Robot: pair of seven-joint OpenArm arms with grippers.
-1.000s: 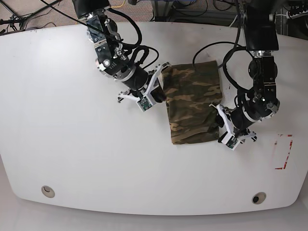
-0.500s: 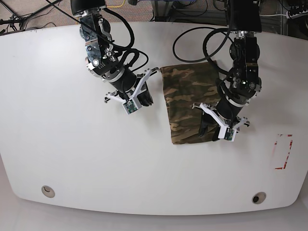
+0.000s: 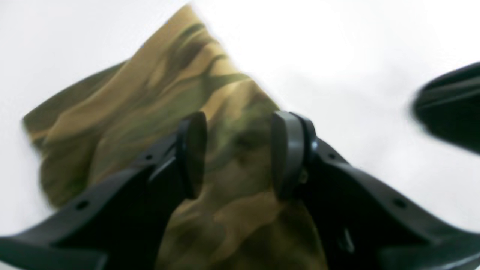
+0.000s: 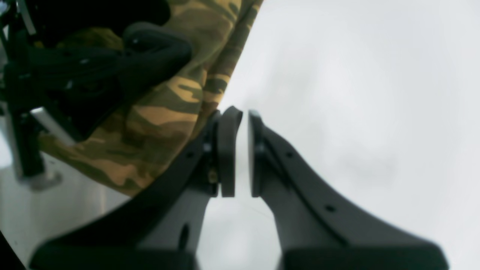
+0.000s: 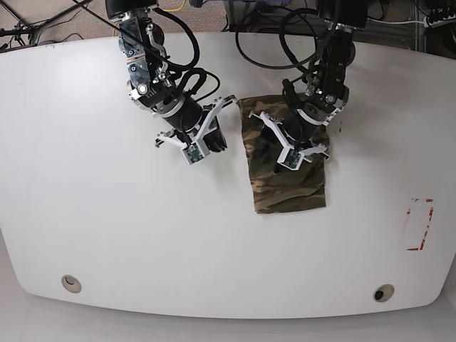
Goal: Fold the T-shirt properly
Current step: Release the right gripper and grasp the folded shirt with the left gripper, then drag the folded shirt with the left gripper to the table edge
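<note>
The T-shirt [image 5: 288, 182] lies folded into a camouflage rectangle on the white table [image 5: 107, 214], right of centre. My left gripper [image 5: 271, 155] hovers over its upper half, just inside the left edge. In the left wrist view the left gripper [image 3: 240, 153] is open, with the T-shirt [image 3: 123, 112] showing in the gap and nothing pinched. My right gripper [image 5: 217, 139] hovers well above bare table just left of the cloth. In the right wrist view the right gripper [image 4: 242, 157] is shut and empty, and the T-shirt [image 4: 168, 112] lies to its left.
A red-outlined mark [image 5: 419, 224] sits near the table's right edge. Two round holes [image 5: 70, 283] [image 5: 383, 293] are set near the front edge. Cables run along the back edge behind both arms. The left arm [image 4: 75, 67] looms dark in the right wrist view.
My left arm has swung from the shirt's lower right edge up and leftward over its upper half. My right gripper has backed off slightly to the left of the shirt.
</note>
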